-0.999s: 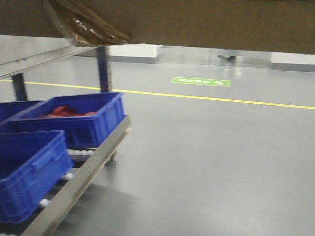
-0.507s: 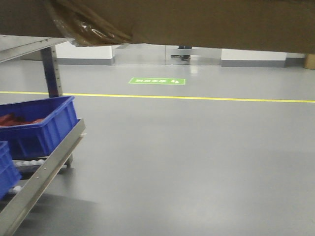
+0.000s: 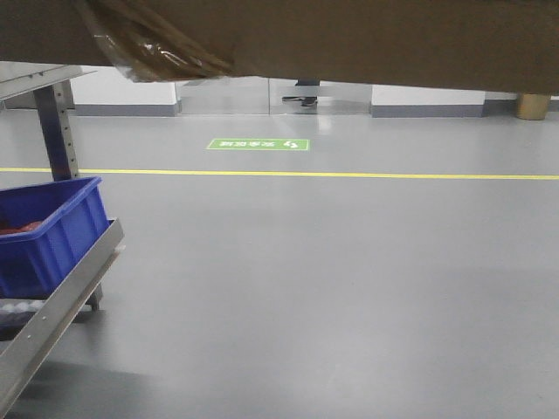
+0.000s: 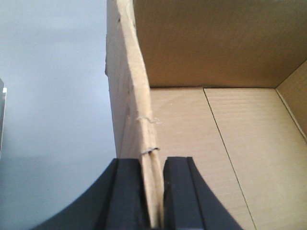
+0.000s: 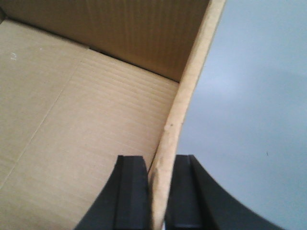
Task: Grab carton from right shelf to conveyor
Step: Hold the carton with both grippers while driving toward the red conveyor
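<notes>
The brown carton (image 3: 349,39) hangs across the top of the front view, held off the floor, with yellowish tape (image 3: 148,44) peeling from its bottom flap. My left gripper (image 4: 152,191) is shut on the carton's left wall (image 4: 139,110); the open inside of the box (image 4: 225,143) shows to its right. My right gripper (image 5: 160,191) is shut on the carton's right wall (image 5: 184,100), with the box floor (image 5: 76,124) to its left. The steel shelf (image 3: 52,301) is at the lower left of the front view. The conveyor is out of view.
A blue bin (image 3: 44,231) with something red inside sits on the shelf's rollers. A shelf post (image 3: 57,131) stands behind it. Grey floor with a yellow line (image 3: 349,175) and a green floor sign (image 3: 258,144) stretches ahead. A wall and glass door are far off.
The view has swung right: the shelf and blue bins slid left, one bin left the frame, and the green sign moved left. The carton stays fixed in both grippers.
</notes>
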`<state>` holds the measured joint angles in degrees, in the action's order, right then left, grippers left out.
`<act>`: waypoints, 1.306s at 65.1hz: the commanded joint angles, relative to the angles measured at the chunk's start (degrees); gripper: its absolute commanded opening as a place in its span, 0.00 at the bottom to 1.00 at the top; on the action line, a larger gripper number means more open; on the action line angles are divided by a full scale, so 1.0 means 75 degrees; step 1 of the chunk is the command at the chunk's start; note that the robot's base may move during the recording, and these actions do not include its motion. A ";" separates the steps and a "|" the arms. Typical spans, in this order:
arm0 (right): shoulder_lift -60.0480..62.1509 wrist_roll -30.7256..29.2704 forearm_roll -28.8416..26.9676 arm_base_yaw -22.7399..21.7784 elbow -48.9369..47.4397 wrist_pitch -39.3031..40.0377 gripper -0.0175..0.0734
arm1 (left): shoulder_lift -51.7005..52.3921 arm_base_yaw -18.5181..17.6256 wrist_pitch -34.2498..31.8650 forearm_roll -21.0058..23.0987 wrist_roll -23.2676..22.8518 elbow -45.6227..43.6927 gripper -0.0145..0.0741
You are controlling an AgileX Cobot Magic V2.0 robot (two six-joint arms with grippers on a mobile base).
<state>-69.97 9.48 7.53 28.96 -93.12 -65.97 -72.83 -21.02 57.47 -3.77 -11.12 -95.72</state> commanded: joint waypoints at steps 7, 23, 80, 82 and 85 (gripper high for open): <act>0.0121 -0.0188 0.0224 -0.0034 -0.0019 0.0123 0.12 | 0.0123 0.0007 -0.0459 -0.0101 0.0056 -0.0064 0.15; 0.0121 -0.0188 0.0224 -0.0034 -0.0019 0.0123 0.12 | 0.0123 0.0007 -0.0459 -0.0101 0.0056 -0.0064 0.15; 0.0121 -0.0188 0.0224 -0.0034 -0.0019 0.0123 0.12 | 0.0123 0.0007 -0.0472 -0.0150 0.0056 -0.0064 0.15; 0.0121 -0.0188 0.0224 -0.0034 -0.0019 0.0123 0.12 | 0.0123 0.0007 -0.0472 -0.0150 0.0056 -0.0064 0.15; 0.0121 -0.0188 0.0224 -0.0034 -0.0019 0.0123 0.12 | 0.0123 0.0007 -0.0472 -0.0150 0.0056 -0.0064 0.15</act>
<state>-69.97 9.48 7.53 28.96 -93.12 -65.76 -72.83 -21.02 57.38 -3.88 -11.12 -95.72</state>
